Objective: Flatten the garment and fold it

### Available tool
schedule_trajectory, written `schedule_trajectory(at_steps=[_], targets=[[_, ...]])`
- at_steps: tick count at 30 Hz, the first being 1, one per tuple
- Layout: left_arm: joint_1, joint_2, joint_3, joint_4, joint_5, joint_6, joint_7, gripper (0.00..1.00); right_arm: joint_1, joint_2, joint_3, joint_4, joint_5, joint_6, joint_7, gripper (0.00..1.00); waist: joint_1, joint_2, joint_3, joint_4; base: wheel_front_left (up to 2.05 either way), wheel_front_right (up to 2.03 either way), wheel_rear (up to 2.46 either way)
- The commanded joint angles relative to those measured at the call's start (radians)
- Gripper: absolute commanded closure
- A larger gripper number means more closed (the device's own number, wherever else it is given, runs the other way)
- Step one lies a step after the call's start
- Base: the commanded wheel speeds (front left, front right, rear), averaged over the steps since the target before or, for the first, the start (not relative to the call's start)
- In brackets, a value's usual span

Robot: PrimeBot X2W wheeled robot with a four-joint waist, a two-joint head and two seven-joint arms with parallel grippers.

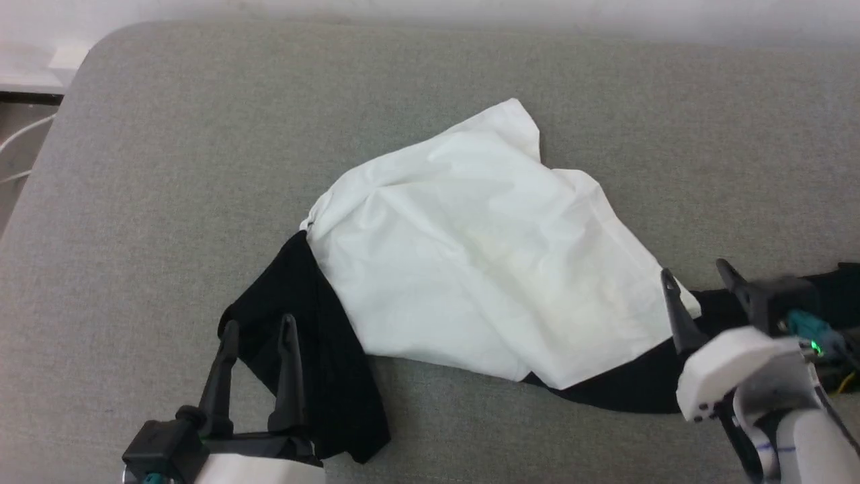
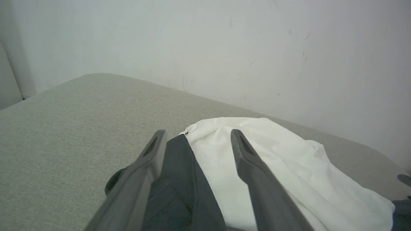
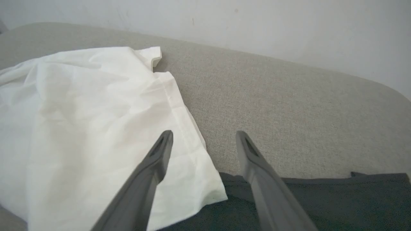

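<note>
Garment (image 1: 484, 255) is found crumpled on the grey padded surface (image 1: 168, 168). The white body is bunched at centre, with black cloth trailing out at the near left and near right. Nothing is flattened or folded yet, so the whole task is judged outstanding. The left gripper (image 1: 260, 323) and right gripper (image 1: 695, 269) are held with jaws spread and nothing grasped, each poised above a near edge of the garment. No brand, label or legible writing is noted.

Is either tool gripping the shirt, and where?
Nothing is held. The left tool and right tool both stand open by the garment, at its black sleeves.
</note>
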Motion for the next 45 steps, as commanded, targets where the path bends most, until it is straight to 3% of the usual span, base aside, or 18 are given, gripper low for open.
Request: schedule_trajectory(at_steps=[1,5,12,21,22,23,24,36,45], targets=[[-0.018,-0.009,0.003,0.008,0.006,-0.014,-0.005,0.00,-0.037,-0.023,0.009,-0.001,-0.002,-0.001,0.069,0.00,0.0000,0.0000,0.021,0.011,0.00,0.00,0.00],[-0.039,-0.018,-0.008,0.032,0.011,-0.035,-0.005,0.00,-0.122,-0.100,0.041,0.011,0.026,-0.001,0.257,0.00,0.0000,0.0000,0.049,0.032,0.00,0.00,0.00],[-0.071,-0.023,-0.036,0.057,-0.004,-0.044,-0.005,0.00,-0.224,-0.180,0.082,0.078,0.117,-0.001,0.468,0.00,0.0000,0.0000,0.087,0.075,0.00,0.00,0.00],[-0.098,-0.023,-0.067,0.073,-0.031,-0.040,-0.005,0.00,-0.258,-0.216,0.132,0.155,0.189,-0.001,0.597,0.00,0.0000,0.0000,0.115,0.114,0.00,0.00,0.00],[-0.100,-0.023,-0.069,0.076,-0.033,-0.040,-0.005,0.00,-0.257,-0.216,0.135,0.163,0.192,-0.001,0.597,0.25,0.0000,0.0000,0.116,0.117,0.00,0.00,0.00],[-0.102,-0.023,-0.069,0.078,-0.034,-0.040,-0.005,0.00,-0.256,-0.214,0.135,0.170,0.192,-0.001,0.594,0.69,0.0000,0.0000,0.117,0.120,0.00,0.00,0.00],[-0.103,-0.023,-0.069,0.080,-0.034,-0.040,-0.005,0.00,-0.256,-0.215,0.138,0.173,0.191,-0.001,0.588,1.00,0.0000,0.0000,0.116,0.122,0.00,0.00,0.00],[-0.083,-0.023,-0.077,0.099,-0.045,-0.035,-0.005,0.00,-0.361,-0.296,0.170,0.095,0.186,-0.001,0.533,1.00,0.0000,0.0000,0.077,0.119,0.00,0.00,0.00],[-0.111,-0.023,-0.111,0.084,-0.060,-0.045,-0.005,0.00,-0.675,-0.483,0.304,0.116,0.113,-0.001,0.492,1.00,0.0000,0.0000,0.161,0.170,0.00,0.00,0.00]])
